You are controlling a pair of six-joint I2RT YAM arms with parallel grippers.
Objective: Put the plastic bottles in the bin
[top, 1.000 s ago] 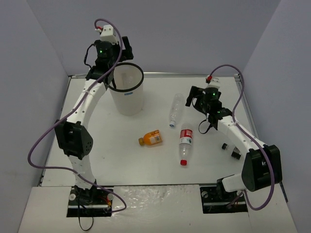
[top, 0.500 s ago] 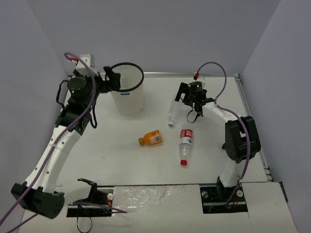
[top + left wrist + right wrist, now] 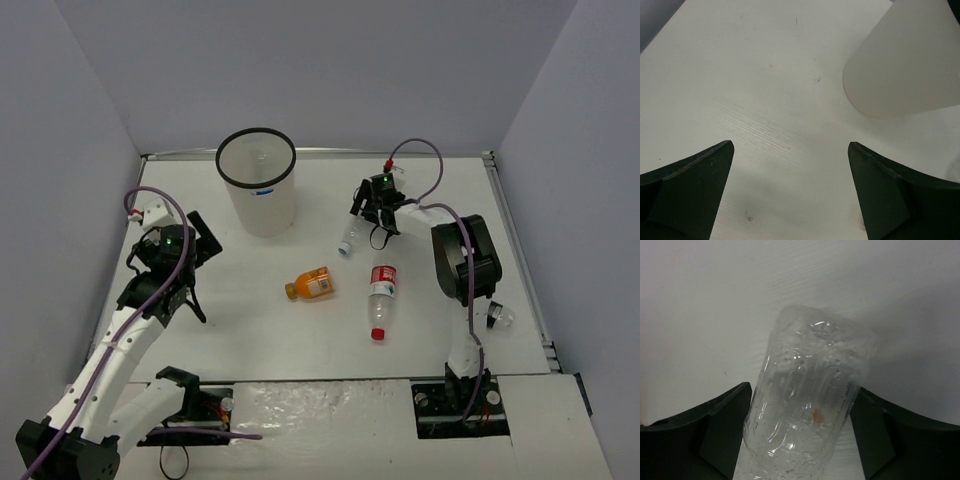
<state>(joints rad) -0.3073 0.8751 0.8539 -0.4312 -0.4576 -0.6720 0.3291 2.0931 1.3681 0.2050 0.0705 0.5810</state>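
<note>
The plain clear bottle lies right of the bin, cap toward the front. My right gripper is over its far end. In the right wrist view the gripper is closing on the bottle, a finger at each side. The orange bottle and the red-labelled bottle lie free at mid table. A blue patch shows through the bin's translucent wall. My left gripper stands open and empty left of the bin. The left wrist view has that gripper over bare table, with the bin's wall at upper right.
A small clear object lies beside the right arm's lower link near the table's right edge. Grey walls close in the table on the left, back and right.
My left arm swung away from above the bin and down to the left, ending lower over the table. My right arm reached onto the clear bottle and its fingers began closing on it.
</note>
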